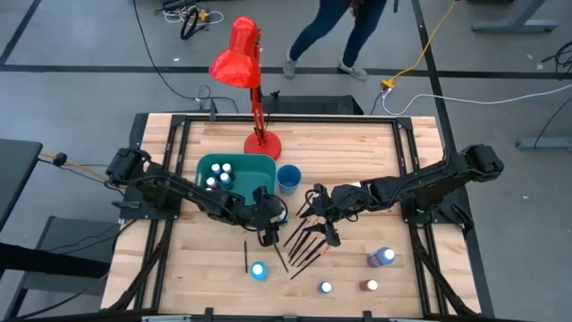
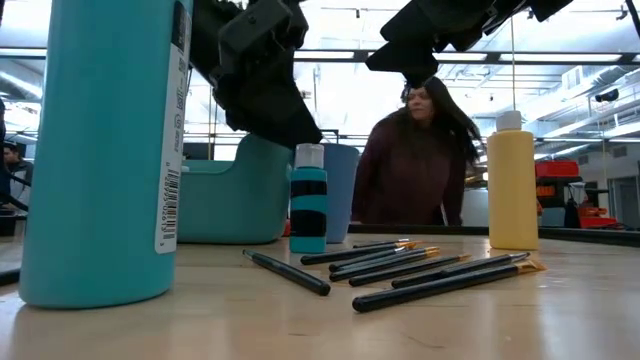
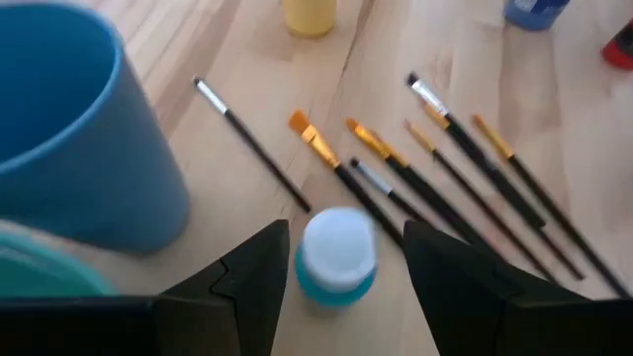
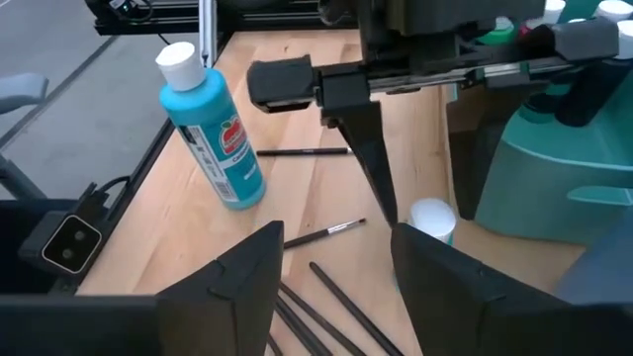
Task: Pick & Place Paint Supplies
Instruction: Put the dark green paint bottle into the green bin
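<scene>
A small teal bottle with a white cap point(image 3: 336, 259) stands upright on the wooden table beside the teal bin. My left gripper point(image 3: 346, 237) is open and slants down over it, one finger on each side with gaps showing. The low view shows that bottle point(image 2: 308, 205) below the gripper point(image 2: 270, 90). Several dark-handled brushes point(image 1: 304, 243) lie fanned on the table just right of it. My right gripper point(image 1: 320, 213) hovers open above the brushes, holding nothing. A taller yellow bottle point(image 2: 513, 180) stands behind the brushes.
The teal bin point(image 1: 206, 165) holds several white-capped bottles, and a blue cup point(image 1: 289, 177) stands at its right. Near the front edge stand a larger teal bottle point(image 1: 258, 270) and three other bottles point(image 1: 371, 286). A red lamp point(image 1: 262, 143) stands at the far edge. A person point(image 2: 410, 160) moves beyond the table.
</scene>
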Robot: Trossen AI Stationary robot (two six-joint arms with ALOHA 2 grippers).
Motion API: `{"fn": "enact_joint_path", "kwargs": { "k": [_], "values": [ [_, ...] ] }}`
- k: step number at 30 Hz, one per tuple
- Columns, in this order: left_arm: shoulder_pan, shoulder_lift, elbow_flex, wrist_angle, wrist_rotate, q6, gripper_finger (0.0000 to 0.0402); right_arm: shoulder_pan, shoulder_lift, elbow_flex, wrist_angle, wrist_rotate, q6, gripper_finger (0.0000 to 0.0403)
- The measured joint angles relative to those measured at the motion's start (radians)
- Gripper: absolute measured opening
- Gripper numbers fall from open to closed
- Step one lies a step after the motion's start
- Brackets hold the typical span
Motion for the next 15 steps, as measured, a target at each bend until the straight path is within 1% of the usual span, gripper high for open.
{"fn": "enact_joint_path", "kwargs": {
  "k": [8, 10, 15],
  "values": [
    [0.000, 0.000, 0.000, 0.000, -0.016, -0.005, 0.0210, 0.000, 0.000, 0.000, 0.002, 0.000, 0.000, 0.0199],
    [0.000, 0.016, 0.000, 0.021, -0.019, -0.005, 0.0210, 0.000, 0.000, 0.000, 0.002, 0.000, 0.000, 0.0199],
    [0.005, 0.040, 0.003, 0.028, 0.011, -0.004, 0.0210, 0.000, 0.000, -0.001, 0.010, 0.000, 0.001, 0.0199]
  ]
}}
